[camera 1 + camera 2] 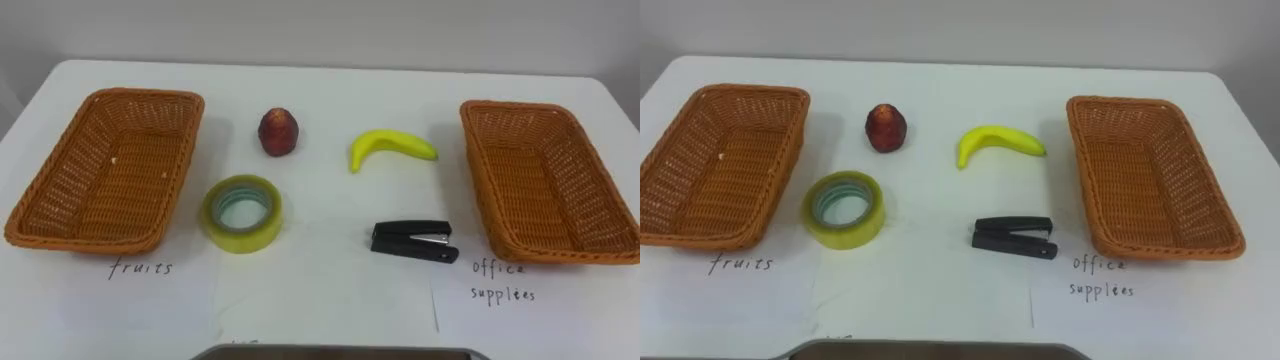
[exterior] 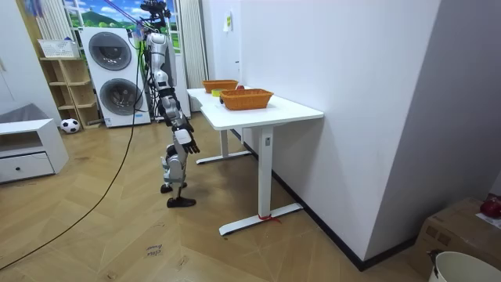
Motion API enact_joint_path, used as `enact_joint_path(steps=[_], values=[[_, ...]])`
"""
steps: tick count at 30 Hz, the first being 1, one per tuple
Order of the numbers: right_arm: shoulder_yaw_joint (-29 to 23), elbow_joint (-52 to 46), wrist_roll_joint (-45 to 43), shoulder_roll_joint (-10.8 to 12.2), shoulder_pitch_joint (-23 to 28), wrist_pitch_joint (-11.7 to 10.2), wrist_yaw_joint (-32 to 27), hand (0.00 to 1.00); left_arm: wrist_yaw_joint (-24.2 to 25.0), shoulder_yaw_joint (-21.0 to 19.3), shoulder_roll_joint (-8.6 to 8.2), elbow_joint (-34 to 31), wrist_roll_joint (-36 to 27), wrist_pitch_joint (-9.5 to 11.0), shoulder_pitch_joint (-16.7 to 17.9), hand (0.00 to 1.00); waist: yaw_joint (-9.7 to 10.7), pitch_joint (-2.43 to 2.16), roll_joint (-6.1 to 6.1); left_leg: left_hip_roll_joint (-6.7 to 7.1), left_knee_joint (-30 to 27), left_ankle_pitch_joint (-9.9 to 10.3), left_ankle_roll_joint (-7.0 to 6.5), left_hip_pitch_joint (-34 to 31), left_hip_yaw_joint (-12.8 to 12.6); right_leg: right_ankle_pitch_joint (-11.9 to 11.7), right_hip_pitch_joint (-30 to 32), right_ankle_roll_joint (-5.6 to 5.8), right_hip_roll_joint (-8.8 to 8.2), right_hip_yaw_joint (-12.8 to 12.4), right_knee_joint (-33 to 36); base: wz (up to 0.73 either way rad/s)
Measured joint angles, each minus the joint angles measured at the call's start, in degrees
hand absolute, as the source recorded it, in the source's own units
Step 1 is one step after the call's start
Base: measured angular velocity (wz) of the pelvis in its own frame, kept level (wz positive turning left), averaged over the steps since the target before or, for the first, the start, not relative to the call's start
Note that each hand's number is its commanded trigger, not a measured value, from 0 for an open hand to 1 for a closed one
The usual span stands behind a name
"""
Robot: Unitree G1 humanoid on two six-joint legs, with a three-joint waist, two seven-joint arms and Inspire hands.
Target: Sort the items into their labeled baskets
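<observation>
On the white table (image 1: 330, 300) lie a dark red fruit (image 1: 279, 131), a yellow banana (image 1: 390, 145), a roll of yellowish tape (image 1: 240, 240) and a black stapler (image 1: 412, 240). They sit between two empty wicker baskets. The left basket (image 1: 80, 240) has "fruits" handwritten in front of it. The right basket (image 1: 478, 170) has "office supplies" written in front of it. In the room view I stand at the table's long side, facing it, with my right hand (image 2: 185, 141) hanging low beside my body, away from the objects.
The table (image 2: 282, 110) stands against a white wall. Stacked washing machines (image 2: 117, 78), a shelf and a low white cabinet (image 2: 27, 153) stand behind me, with a ball (image 2: 70, 124) on the wooden floor. A cardboard box (image 2: 462, 231) sits at the room view's far right.
</observation>
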State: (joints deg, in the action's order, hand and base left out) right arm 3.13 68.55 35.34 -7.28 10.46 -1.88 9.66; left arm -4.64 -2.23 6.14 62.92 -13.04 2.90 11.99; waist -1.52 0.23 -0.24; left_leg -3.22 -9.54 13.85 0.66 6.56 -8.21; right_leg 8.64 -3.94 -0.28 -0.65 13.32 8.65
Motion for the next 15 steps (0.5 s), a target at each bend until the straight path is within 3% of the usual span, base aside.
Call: enact_joint_path(steps=[8,15], values=[[0.25,0.28,0.04,0.01,0.02,-0.05,0.51,0.00,-2.46,-0.25,0.00,-1.00,3.85,0.34,0.36,0.00,-0.01,0.06,0.10,0.09,0.02,0.00,0.00,0.20,-0.22,0.06,-0.15,0.10,-0.08,-0.20,-0.12,-0.01],[0.49,0.44,0.31,0.04,0.24,-0.03,0.34,0.00,-3.93,-0.05,0.03,-0.98,3.46,0.41,1.29,0.00,0.41,0.25,-0.15,0.11,0.13,0.00,-0.01,0.79,-0.01,0.10,-0.91,0.17,-0.24,-0.22,-0.50,0.01]])
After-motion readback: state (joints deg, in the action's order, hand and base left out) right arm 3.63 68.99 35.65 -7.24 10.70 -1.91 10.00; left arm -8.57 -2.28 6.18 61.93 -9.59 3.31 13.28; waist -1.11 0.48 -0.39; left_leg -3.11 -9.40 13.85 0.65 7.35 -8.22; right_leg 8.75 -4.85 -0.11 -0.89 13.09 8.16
